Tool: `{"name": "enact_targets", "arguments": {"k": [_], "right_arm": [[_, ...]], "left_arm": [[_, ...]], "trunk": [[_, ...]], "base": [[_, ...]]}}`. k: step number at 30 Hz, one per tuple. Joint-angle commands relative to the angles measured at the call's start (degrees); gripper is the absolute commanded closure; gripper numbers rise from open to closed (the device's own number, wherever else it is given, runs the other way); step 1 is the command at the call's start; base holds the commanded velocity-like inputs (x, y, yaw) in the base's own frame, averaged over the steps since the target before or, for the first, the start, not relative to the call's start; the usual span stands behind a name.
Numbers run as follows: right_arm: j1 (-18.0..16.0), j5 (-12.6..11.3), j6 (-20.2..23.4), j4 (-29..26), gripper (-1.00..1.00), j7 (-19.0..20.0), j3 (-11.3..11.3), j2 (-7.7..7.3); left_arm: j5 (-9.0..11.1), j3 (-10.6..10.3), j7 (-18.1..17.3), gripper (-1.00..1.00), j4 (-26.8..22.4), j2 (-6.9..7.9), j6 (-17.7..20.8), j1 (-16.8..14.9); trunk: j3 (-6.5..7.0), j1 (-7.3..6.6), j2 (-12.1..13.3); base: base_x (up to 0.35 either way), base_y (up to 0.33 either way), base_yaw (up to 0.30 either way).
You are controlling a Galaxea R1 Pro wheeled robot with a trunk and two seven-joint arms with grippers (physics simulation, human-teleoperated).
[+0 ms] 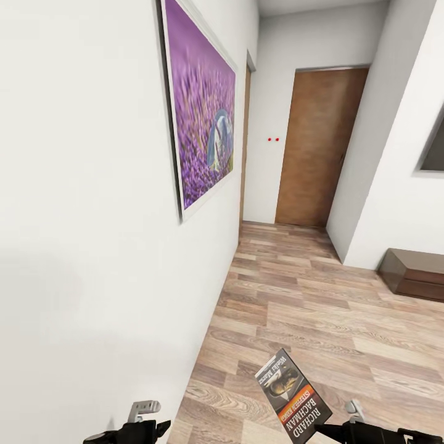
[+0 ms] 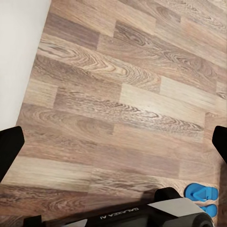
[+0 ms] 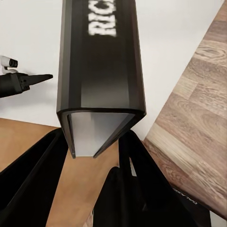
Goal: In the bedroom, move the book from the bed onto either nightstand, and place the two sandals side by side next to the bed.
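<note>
The book (image 1: 293,394), dark grey with an orange band and white "RICHARD" lettering, hangs tilted above the wood-plank floor, and my right gripper (image 1: 346,427) is shut on its lower end. The right wrist view looks along its spine (image 3: 99,56), clamped between the black fingers (image 3: 137,179). My left gripper (image 2: 113,146) is open over bare floor with nothing in it. Two bright blue sandals (image 2: 202,194) lie close together on the floor beside my base. A low dark brown cabinet (image 1: 413,277) stands at the right against the white wall. The bed is out of view.
A white wall with the large purple lavender picture (image 1: 203,105) runs close along my left. A brown door (image 1: 317,148) closes the far end of the passage. Open wood floor (image 1: 296,296) stretches ahead toward it.
</note>
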Motion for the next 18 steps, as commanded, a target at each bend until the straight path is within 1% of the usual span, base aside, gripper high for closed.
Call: {"name": "enact_targets", "arguments": {"k": [1,6,18], "right_arm": [[-0.1,0.4,0.6,-0.1,1.0,0.3,-0.5,0.03],[-0.1,0.4,0.6,0.0,1.0,0.3,-0.5,0.03],[-0.1,0.4,0.6,-0.1,1.0,0.3,-0.5,0.03]], "left_arm": [[-0.6,0.4,-0.1,-1.0,0.1,0.02,-0.3,-0.1],[-0.6,0.4,-0.1,-1.0,0.1,0.02,-0.3,0.0],[-0.6,0.4,-0.1,-1.0,0.1,0.02,-0.3,-0.1]], "trunk": [[-0.13,0.04,-0.1],[-0.13,0.04,-0.1],[-0.13,0.04,-0.1]], "base": [[0.0,0.0,-0.045],[0.0,0.0,-0.206],[0.0,0.0,-0.278]]}}
